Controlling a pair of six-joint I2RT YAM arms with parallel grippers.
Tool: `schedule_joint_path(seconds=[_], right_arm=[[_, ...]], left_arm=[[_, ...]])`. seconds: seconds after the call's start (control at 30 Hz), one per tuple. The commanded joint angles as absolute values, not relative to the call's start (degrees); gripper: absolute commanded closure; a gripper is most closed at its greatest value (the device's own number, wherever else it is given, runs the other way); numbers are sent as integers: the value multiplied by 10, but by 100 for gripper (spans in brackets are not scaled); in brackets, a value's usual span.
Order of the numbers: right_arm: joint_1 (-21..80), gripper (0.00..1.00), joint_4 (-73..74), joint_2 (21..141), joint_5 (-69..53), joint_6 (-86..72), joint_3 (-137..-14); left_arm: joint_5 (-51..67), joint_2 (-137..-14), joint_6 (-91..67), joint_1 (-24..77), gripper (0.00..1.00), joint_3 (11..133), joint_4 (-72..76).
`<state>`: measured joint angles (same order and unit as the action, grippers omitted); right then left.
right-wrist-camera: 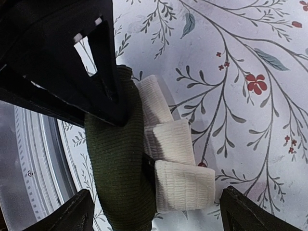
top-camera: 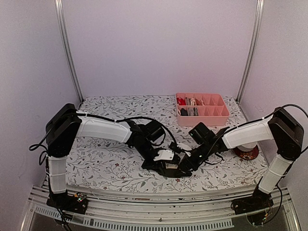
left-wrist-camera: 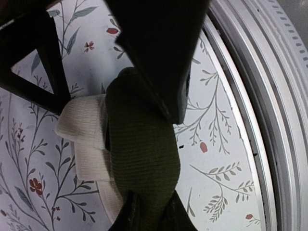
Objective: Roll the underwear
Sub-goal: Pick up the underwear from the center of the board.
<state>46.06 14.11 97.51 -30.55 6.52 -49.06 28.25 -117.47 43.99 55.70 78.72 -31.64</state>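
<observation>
The olive-and-white underwear [right-wrist-camera: 120,178] lay bundled, seemingly almost rolled, at the table's [top-camera: 106,168] near edge. The left gripper [left-wrist-camera: 120,108] pinched it, and the right gripper [right-wrist-camera: 156,207] straddled it, jaws spread. Cloth pieces [top-camera: 187,102] sat in the far-right pink tray [top-camera: 202,120].

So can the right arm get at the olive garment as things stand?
Probably yes: the right gripper has its jaws open on either side of the olive garment, with nothing between. The left gripper, shut on one end, crowds that part.

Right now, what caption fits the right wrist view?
Open right tool around olive-and-white underwear on the floral table.
</observation>
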Motion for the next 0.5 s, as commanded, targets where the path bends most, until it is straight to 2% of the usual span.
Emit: schedule_joint_path(seconds=[0.0, 0.1, 0.23, 0.47], right_arm=[[463, 8, 123, 1000, -354, 64, -508], [463, 15, 127, 1011, -343, 63, -514], [464, 31, 135, 1025, -347, 66, -525], [465, 65, 153, 1036, -353, 85, -540]], left_arm=[[256, -1208, 417, 554, 100, 776, -366], [254, -1208, 415, 554, 100, 772, -362], [257, -1208, 412, 554, 100, 769, -359], [256, -1208, 404, 552, 100, 767, -353]])
